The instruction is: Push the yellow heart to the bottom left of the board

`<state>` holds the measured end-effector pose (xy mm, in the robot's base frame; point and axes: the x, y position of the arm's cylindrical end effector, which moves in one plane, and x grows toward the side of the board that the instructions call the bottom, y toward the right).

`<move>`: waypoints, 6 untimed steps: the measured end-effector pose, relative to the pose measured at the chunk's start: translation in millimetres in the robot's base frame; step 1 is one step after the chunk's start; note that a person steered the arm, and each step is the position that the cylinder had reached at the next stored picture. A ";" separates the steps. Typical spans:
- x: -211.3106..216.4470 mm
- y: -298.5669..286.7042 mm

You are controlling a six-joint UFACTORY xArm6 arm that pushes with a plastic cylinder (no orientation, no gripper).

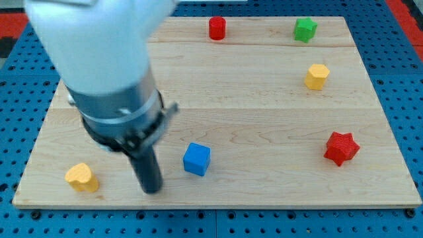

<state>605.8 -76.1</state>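
Since the yellow heart (82,177) already lies near the bottom-left corner of the worktop (264,86), the task is judged nearly done; at most a small nudge toward the corner is left. No fingers are fitted, so nothing is held: my tip (153,190) rests to the heart's right, apart from it, with the blue cube (197,159) beyond.

Yellow heart (82,177), blue cube (197,158)

Arm enters from view's top left; my tip (153,190) down, rod near-vertical.
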 end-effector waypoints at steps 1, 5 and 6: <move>3.2 -43.5; -4.0 -5.3; -2.8 79.0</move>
